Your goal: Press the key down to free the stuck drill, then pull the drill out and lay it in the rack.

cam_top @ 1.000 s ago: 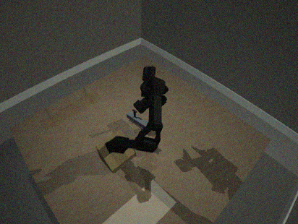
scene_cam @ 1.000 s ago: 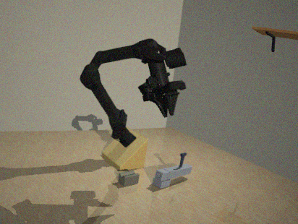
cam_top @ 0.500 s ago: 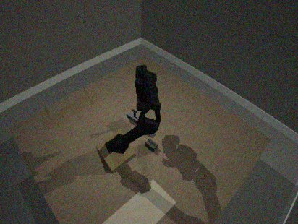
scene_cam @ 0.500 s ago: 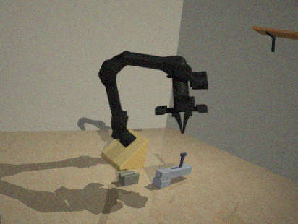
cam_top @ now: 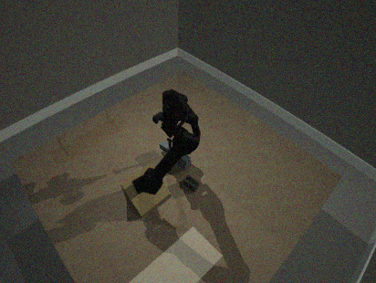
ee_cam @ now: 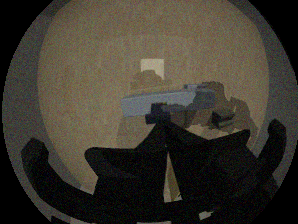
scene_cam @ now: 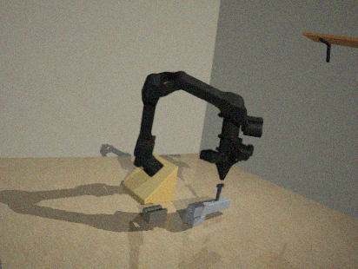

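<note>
A grey-blue block [scene_cam: 203,210] [ee_cam: 148,104] [cam_top: 164,146] lies on the floor. A short dark peg [scene_cam: 220,190] [ee_cam: 158,113] with a wider head stands upright at its right end; it looks like the key. I cannot make out the drill as a separate part. My gripper [scene_cam: 222,175] [ee_cam: 166,139] is shut with nothing between its fingers. It points straight down, a short gap above the peg's head. In the top view the peg shows beside the arm. A small grey rack [scene_cam: 154,213] [cam_top: 189,183] stands left of the block in the exterior view.
The arm stands on a yellow wedge base [scene_cam: 153,186] [cam_top: 149,202] just behind the rack. Two walls meet in a corner behind. A wooden shelf [scene_cam: 332,39] hangs high on the right wall. A lit patch [cam_top: 192,246] marks the floor in front.
</note>
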Action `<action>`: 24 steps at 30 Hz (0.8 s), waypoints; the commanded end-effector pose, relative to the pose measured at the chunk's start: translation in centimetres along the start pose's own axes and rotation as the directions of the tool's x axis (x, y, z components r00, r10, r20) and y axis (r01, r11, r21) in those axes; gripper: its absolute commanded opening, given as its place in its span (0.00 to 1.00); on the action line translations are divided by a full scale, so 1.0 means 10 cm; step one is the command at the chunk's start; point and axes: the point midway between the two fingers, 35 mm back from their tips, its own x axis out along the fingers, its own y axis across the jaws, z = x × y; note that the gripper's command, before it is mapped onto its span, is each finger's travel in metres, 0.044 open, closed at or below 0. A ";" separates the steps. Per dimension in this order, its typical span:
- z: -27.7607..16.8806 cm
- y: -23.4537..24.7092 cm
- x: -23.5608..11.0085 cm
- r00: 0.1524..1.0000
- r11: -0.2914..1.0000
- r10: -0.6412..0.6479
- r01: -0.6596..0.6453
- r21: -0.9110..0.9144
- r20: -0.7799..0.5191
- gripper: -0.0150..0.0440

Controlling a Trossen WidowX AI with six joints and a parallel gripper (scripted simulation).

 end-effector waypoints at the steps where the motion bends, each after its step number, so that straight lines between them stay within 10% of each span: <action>1: -0.03 0.03 0.07 1.000 0.997 -0.002 0.000 -0.071 -0.021 0.25; 24: -0.04 0.02 0.23 1.000 0.998 -0.002 0.001 -0.071 -0.021 0.25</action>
